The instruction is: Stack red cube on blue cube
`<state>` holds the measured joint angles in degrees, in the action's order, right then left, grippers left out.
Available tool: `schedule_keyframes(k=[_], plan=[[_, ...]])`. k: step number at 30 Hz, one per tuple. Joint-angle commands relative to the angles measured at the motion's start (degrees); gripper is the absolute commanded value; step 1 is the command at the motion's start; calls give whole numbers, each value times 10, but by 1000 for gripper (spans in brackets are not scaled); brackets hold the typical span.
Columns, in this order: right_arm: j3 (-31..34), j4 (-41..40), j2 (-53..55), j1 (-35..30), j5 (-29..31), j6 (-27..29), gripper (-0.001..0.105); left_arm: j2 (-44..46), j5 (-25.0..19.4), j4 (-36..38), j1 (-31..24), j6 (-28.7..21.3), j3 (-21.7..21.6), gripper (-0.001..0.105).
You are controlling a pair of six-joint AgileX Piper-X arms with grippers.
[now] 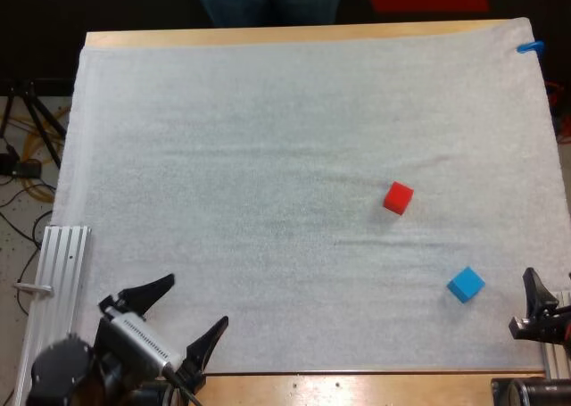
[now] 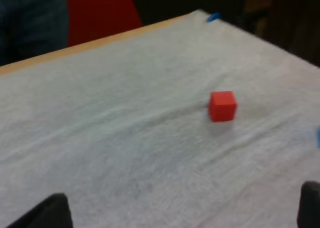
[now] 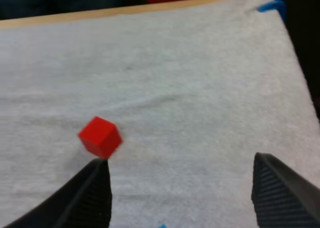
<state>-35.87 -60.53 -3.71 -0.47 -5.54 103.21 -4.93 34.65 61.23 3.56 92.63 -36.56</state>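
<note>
**Both claws empty, red cube yet to be picked**

Nearest the camera, the left gripper (image 1: 196,301) hangs over the mat's (image 1: 268,156) near left corner, fingers spread wide with nothing between them. The right gripper (image 3: 185,198) sits at the near right edge, less widely open and empty. The blue cube (image 1: 465,284) lies just beside it, resting flat on the mat. The red cube (image 1: 398,197) is farther out and a little left of the blue one, apart from it and turned at a slight angle.

No grasp has begun, and the right arm looks better placed for one. To do it well, centre the open fingers over the red cube and turn the wrist so they meet two flat faces — not corners. Come straight down and close low on the cube. At the far side of the table (image 1: 268,37) a person's legs (image 1: 268,0) are standing.
</note>
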Motion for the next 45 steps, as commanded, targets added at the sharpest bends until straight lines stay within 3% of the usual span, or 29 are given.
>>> schedule_keyframes(k=[1, 11, 16, 30, 36, 45], plan=[[-14, -3, -14, 1, -16, 7, 59, -22, 13, -5, 14, 3, -11, 87], [-89, -45, -97, 1, -73, 25, 59, -157, 16, 2, 123, -49, -99, 87], [-133, -74, -144, 1, -85, 37, 59, -200, -20, 4, 184, -55, -118, 87], [-183, -74, -262, 2, -113, 72, 61, -215, -66, 0, 194, -57, -118, 87], [-204, -50, -337, 57, -110, 72, 67, -215, -66, 0, 194, -57, -118, 87], [-265, -31, -507, 182, 7, 88, 67, -215, -66, 0, 194, -57, -118, 87]])
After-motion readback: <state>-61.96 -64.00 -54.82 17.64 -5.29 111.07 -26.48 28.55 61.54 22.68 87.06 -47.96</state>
